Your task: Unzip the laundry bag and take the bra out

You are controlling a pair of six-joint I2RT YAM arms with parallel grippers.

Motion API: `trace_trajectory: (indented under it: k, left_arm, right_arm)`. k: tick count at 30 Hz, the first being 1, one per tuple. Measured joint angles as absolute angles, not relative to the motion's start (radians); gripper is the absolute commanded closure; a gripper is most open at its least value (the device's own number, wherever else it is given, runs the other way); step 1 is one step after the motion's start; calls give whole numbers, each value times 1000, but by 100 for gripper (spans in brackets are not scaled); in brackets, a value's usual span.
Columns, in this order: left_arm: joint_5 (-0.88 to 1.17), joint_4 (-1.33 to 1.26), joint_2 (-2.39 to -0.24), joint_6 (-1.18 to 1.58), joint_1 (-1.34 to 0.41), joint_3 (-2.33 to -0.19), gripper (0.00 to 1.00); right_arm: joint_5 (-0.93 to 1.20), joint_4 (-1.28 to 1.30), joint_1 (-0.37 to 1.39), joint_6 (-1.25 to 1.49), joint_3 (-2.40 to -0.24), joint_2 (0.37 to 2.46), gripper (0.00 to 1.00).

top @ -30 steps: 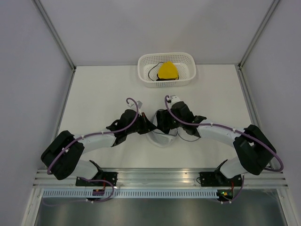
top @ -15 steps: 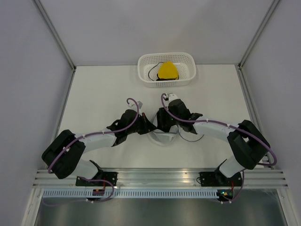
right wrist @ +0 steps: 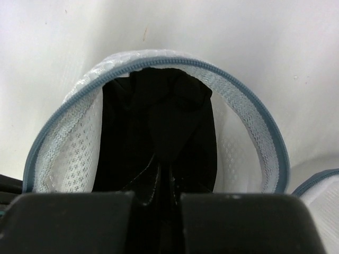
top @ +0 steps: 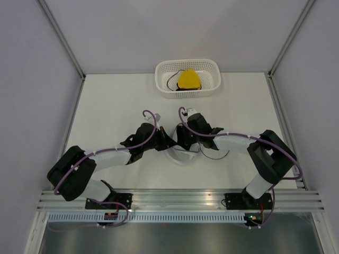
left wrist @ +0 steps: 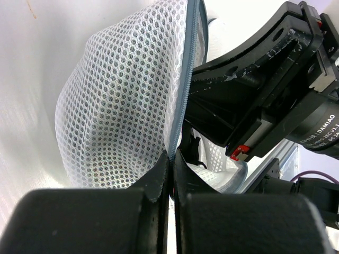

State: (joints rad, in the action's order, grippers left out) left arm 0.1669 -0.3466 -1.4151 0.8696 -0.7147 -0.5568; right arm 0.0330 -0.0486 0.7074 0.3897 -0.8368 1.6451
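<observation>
Though open, white honeycomb-mesh laundry bag [left wrist: 122,106], grey-rimmed.

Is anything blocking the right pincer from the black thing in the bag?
Nothing visible does. The laundry bag is unzipped and gapes open, and the right pincer is inside it, pinching the black fabric.

The right gripper [top: 184,141] is shifted slightly toward the left gripper [top: 167,142], over the laundry bag [top: 183,157]. The right arm's elbow [top: 270,153] is drawn inward, closer behind its own jaws. The purple cable loop [top: 181,112] above the right jaws is carried the same way.
</observation>
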Motion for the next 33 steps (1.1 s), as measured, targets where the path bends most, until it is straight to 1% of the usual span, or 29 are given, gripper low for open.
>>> trace_trajectory:
  k: [7, 18, 21, 28, 31, 33]
  left_arm:
    - [167, -346, -1415, 870, -715, -557, 98]
    - [166, -346, -1415, 870, -715, -557, 98]
    - [166, -345, -1415, 870, -715, -557, 98]
    - [164, -345, -1415, 870, -715, -557, 98]
    - [165, -347, -1422, 870, -715, -557, 98]
    - [166, -346, -1432, 870, -715, -557, 98]
  right_arm:
    - [31, -27, 708, 397, -837, 1614, 100]
    - [103, 107, 708, 375, -828, 1289, 100]
    - [177, 172, 707, 349, -836, 1254, 100]
    - [400, 291, 707, 287, -854, 1243, 99]
    - [396, 297, 709, 290, -853, 1188, 100]
    - [335, 276, 711, 300, -853, 1126, 100]
